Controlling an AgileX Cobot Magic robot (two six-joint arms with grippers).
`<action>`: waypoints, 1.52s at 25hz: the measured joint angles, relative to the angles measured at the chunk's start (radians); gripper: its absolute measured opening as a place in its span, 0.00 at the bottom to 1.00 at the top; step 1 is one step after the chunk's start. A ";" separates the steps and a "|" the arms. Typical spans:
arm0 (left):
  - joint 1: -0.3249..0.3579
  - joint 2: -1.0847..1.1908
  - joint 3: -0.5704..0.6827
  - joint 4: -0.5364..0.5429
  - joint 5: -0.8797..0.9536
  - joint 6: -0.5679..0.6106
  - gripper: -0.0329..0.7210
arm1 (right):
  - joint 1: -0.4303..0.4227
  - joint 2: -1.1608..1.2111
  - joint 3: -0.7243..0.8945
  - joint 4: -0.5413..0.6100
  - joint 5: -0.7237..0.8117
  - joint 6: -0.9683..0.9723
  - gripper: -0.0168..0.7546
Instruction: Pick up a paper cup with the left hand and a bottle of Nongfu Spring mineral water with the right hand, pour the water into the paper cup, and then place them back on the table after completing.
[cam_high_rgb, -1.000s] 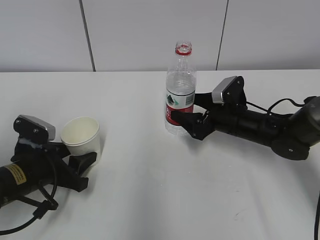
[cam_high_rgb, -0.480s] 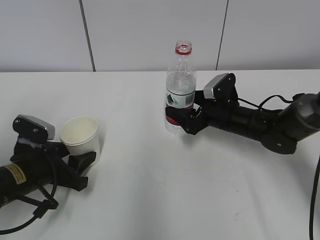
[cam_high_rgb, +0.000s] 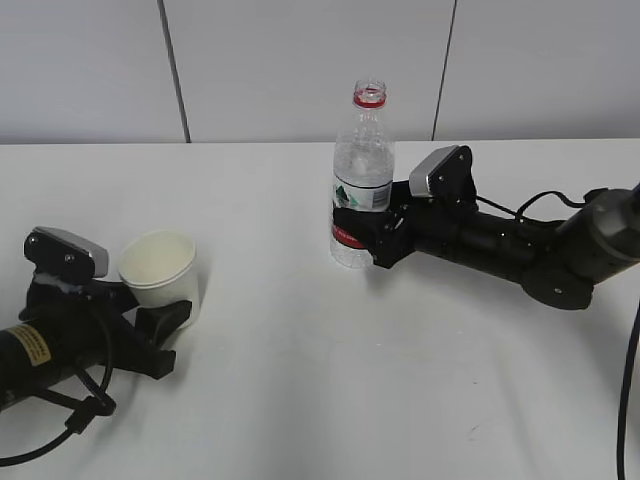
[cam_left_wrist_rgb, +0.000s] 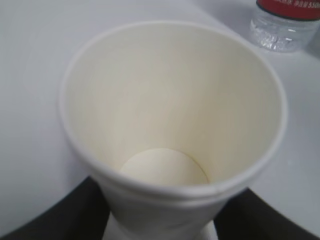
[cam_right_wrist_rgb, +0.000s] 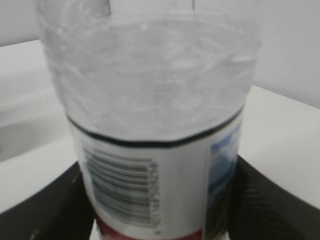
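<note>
An empty white paper cup (cam_high_rgb: 158, 270) stands on the white table (cam_high_rgb: 300, 390) at the left. My left gripper (cam_high_rgb: 162, 302), on the yellow-labelled arm, is shut on its lower part. In the left wrist view the black fingers (cam_left_wrist_rgb: 55, 215) press both sides of the cup (cam_left_wrist_rgb: 170, 125). The uncapped Nongfu Spring bottle (cam_high_rgb: 360, 190) stands upright at centre with clear water (cam_high_rgb: 361, 165) in it. My right gripper (cam_high_rgb: 362, 235) is shut on its red-and-white label. In the right wrist view the fingers (cam_right_wrist_rgb: 45, 210) flank the bottle (cam_right_wrist_rgb: 155, 125).
A grey panelled wall (cam_high_rgb: 300, 60) rises behind the table's far edge. Black cables (cam_high_rgb: 90, 410) trail from the right arm (cam_high_rgb: 560, 200) and loop by the left arm. The bottle's base shows in the left wrist view (cam_left_wrist_rgb: 285, 25).
My right gripper moved left and closed round the bottle, which shifted very slightly. My left gripper and the cup edged a little to the left.
</note>
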 joint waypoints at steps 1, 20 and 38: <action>0.000 -0.011 0.000 0.000 0.000 0.000 0.55 | 0.000 0.000 0.000 0.000 0.000 0.000 0.67; 0.000 -0.065 -0.145 0.161 0.099 -0.106 0.54 | 0.000 0.002 -0.002 0.036 0.000 0.002 0.60; -0.003 -0.065 -0.218 0.305 0.240 -0.311 0.54 | 0.010 -0.030 -0.283 -0.299 0.269 -0.037 0.60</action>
